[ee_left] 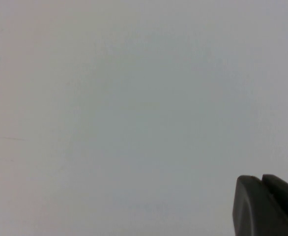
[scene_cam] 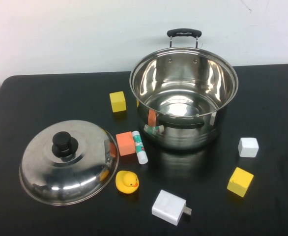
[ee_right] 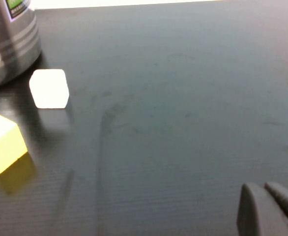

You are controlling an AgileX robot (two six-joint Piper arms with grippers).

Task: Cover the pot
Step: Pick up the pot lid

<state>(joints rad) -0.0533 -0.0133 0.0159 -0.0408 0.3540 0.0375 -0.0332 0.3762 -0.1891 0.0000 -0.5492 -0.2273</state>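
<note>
The pot (scene_cam: 184,98), a large stainless-steel vessel with two black side handles, stood open and upright toward the far middle of the black desk (scene_cam: 45,98), its polished interior mirroring the nearer handle. The domed steel lid (scene_cam: 68,162) with its black knob (scene_cam: 65,144) lay well apart from it, knob up, on the near left of the desk.

Between lid and pot sat an orange block (scene_cam: 125,143) with a white glue stick (scene_cam: 139,147) lying just beside it, the stick's far end close to the pot's base. A yellow rubber duck (scene_cam: 127,182) rested at the lid's near-right edge, and a yellow cube (scene_cam: 118,101) stood just left of the pot. A white power adapter (scene_cam: 169,207) lay near the front edge. To the right of the pot were a white cube (scene_cam: 248,147) and, nearer the front, a second yellow block (scene_cam: 240,181).

Neither arm appeared in the high view. The left pincer (ee_left: 267,206) showed only as a dark tip against a pale blank surface, and the right pincer (ee_right: 269,211) as a dark tip well above the bare desk, away from the white cube and yellow block on the right side. Both pincers were fully shut, holding nothing.
</note>
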